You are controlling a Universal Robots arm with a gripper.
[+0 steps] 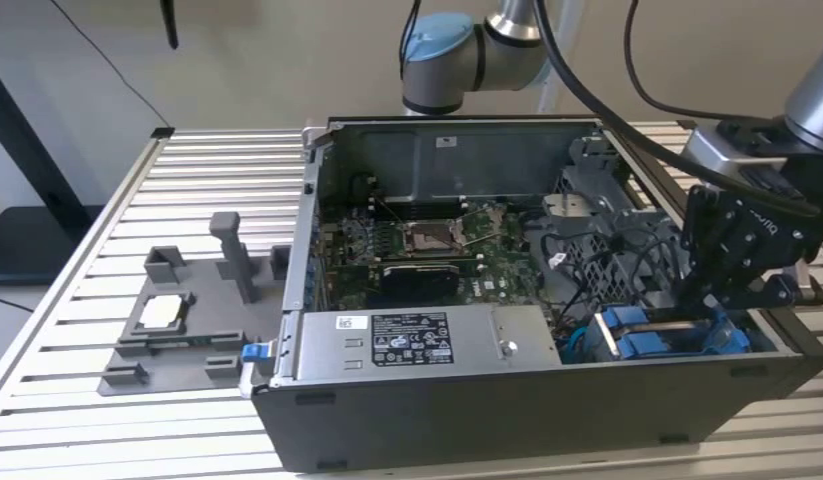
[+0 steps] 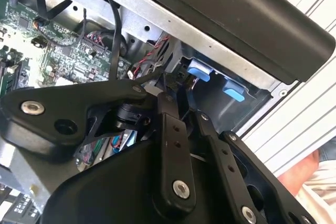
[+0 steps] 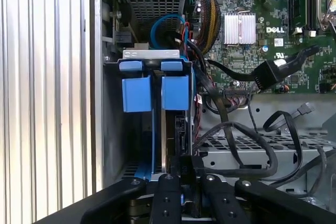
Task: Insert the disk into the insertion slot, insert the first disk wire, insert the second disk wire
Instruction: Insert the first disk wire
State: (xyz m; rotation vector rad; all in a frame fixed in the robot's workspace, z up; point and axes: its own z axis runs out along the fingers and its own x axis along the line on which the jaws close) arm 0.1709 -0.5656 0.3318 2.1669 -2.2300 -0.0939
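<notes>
In the exterior view, your black robot gripper (image 1: 698, 318) reaches down into the near right corner of the open dark metal computer case (image 1: 518, 420). It is at the insertion slot (image 1: 625, 342), the grey rectangular drive bay with 2 blue plastic tabs. The slot sits just right of the labelled silver power-supply box (image 1: 411, 345). The green motherboard (image 1: 425, 250) lies well apart, farther into the case.

In the second wrist view, the gripper tip sits deep inside the case, close to the 2 blue tabs (image 2: 198, 71), with twisted red and black wires (image 2: 149, 61) near it. You have little room here. Any sideways drift could knock a finger against the bay wall or snag those wires.

In the first wrist view, the fingers (image 3: 169, 179) are pressed close together and appear to pinch the plug end of a black disk wire at the end of the disk (image 3: 177, 132), a flat silver-grey hard drive in a bright blue plastic carrier. It stands on edge inside the slot. Whether it is fully seated cannot be told. Loose black cables (image 3: 236, 129) loop just beside it. Watch for 2 faults:
1. A tilted disk binding on the bay's rails.
2. A cable trapped between the disk and the bay.
</notes>
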